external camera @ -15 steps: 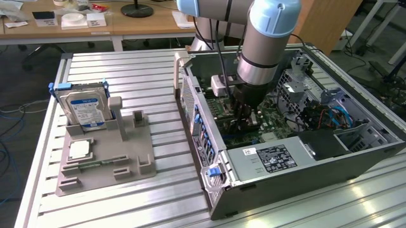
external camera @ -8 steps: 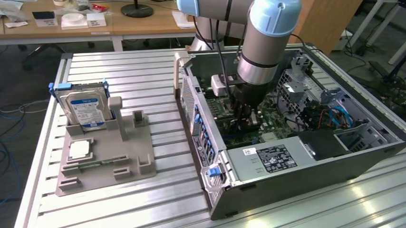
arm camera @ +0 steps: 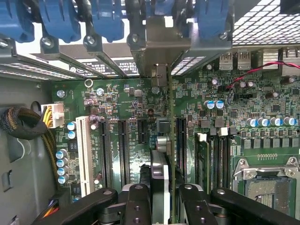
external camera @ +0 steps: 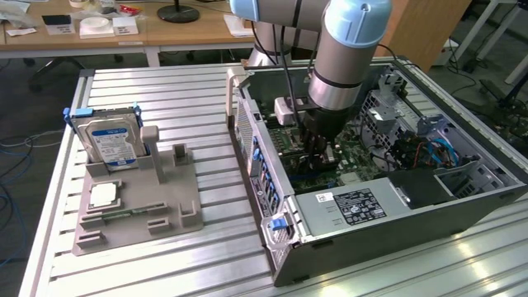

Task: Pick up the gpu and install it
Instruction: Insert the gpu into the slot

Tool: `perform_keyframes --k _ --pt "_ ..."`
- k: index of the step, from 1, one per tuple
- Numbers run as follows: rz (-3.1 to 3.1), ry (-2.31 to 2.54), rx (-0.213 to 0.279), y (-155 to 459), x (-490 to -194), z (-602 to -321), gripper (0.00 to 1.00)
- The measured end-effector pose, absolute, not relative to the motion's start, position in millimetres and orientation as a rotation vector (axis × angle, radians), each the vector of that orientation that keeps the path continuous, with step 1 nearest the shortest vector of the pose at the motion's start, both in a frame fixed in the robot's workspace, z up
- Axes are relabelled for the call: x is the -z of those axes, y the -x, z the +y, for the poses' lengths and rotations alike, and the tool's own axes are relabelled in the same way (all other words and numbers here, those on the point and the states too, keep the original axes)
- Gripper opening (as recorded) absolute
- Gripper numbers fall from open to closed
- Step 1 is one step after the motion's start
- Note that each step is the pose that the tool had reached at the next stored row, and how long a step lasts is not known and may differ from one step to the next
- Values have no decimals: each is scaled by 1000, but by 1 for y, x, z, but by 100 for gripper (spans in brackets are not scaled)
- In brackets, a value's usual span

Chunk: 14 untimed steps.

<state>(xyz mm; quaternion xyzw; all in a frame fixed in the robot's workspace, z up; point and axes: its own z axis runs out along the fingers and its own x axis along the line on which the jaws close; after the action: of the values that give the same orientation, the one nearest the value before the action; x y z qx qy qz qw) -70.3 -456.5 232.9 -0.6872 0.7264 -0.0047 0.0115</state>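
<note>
The gpu (arm camera: 165,187) is pinched edge-on by the jaws of the gripper (arm camera: 160,199) above the motherboard (arm camera: 126,108); slight misalignment with the slot could jam it.

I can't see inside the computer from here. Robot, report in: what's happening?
Fingers shut on the card, edge-on. Card down over the green board, among the long slots. Arm inside the open case. Nothing seen blocking.

A ribbed metal workbench (external camera: 165,93) stands on grey floor (external camera: 33,124); behind it, cluttered wooden desks (external camera: 165,37) (cables trailing below).
</note>
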Motion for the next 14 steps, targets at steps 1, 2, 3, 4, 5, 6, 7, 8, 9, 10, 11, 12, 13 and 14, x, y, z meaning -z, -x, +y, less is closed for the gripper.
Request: perform_keyframes --k 1,2,3,4,5,6,7,8,9,10,11,12,13,14 --pt "2265 2143 15 70 -233 -457 28" --pt "2265 2143 15 70 -232 -457 28" --pt "2266 2143 15 70 -232 -457 28" --pt "2266 2143 15 70 -231 -457 28" --pt "2266 2144 15 70 -231 -457 28" --pt "2266 2143 15 70 -230 -457 28" --pt "2265 2142 14 70 -229 -456 28" --pt "2265 2143 14 70 -229 -456 28" --pt "2266 2143 14 70 -228 -457 28" --pt "2266 2144 14 70 -228 -457 28" --pt "2266 2144 14 70 -227 -457 28" --pt "2266 2144 14 70 -227 -457 28" --pt "2265 2144 14 70 -227 -457 28" --pt "2265 2144 14 70 -227 -457 28"
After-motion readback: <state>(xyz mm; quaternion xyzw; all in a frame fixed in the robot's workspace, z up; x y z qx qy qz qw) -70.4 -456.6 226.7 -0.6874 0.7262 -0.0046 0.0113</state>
